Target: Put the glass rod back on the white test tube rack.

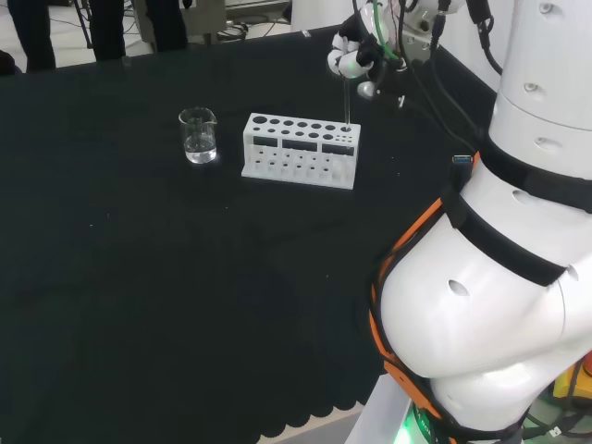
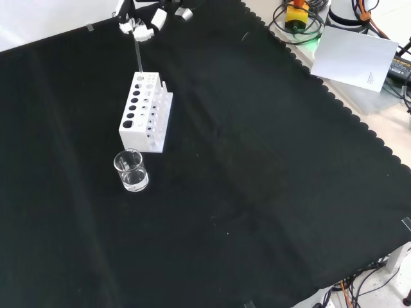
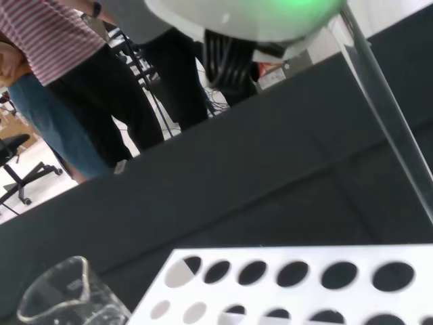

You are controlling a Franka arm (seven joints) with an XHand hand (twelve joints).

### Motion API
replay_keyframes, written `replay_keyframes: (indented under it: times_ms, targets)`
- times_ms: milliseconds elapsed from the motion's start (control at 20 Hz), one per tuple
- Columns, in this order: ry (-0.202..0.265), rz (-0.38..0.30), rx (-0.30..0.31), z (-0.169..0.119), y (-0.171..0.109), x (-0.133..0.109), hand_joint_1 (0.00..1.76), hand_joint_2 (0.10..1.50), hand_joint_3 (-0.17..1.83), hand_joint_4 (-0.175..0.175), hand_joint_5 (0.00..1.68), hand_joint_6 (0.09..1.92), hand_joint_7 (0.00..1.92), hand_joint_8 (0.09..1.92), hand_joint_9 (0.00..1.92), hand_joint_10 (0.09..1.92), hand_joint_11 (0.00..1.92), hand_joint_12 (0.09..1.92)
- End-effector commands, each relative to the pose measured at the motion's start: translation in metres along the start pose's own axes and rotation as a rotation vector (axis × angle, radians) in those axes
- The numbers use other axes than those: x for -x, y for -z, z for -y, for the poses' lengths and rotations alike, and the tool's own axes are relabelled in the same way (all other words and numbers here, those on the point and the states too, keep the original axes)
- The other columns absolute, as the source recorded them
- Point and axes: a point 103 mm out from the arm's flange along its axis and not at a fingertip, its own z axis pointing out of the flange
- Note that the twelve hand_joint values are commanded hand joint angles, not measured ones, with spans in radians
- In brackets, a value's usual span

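Observation:
The white test tube rack (image 1: 301, 150) (image 2: 146, 112) (image 3: 298, 261) stands on the black cloth, with several round holes along its top. A thin clear glass rod (image 1: 347, 102) (image 2: 137, 56) (image 3: 392, 128) hangs nearly upright over it. The rod's lower tip is at the end hole, the rack's right end in the head view and its far end in the front view. I cannot tell whether the tip is inside the hole. The hand (image 1: 354, 57) (image 2: 139, 25) (image 3: 250, 17) is above that end of the rack, its fingers curled on the rod's top.
A small clear glass beaker (image 1: 198, 136) (image 2: 131, 171) (image 3: 61, 298) stands beyond the rack's other end. White paper (image 2: 356, 58) and cables lie past the cloth's scalloped edge (image 2: 334, 96). The arm's white links (image 1: 499, 277) rise at the head view's right.

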Motion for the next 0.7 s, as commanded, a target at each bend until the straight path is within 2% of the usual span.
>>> replay_keyframes:
  times_ms: [50, 700]
  targets:
    - [-0.011, -0.001, -0.013, 0.0009, -0.0081, 0.0084, 1.30, 0.64, 0.87, -0.175, 1.05, 0.91, 1.15, 1.24, 1.58, 0.90, 1.63, 0.79]
    - [-0.030, 0.000, -0.017, 0.0028, -0.0122, 0.0158, 1.30, 0.64, 0.88, -0.175, 1.05, 0.92, 1.15, 1.24, 1.58, 0.90, 1.63, 0.79]
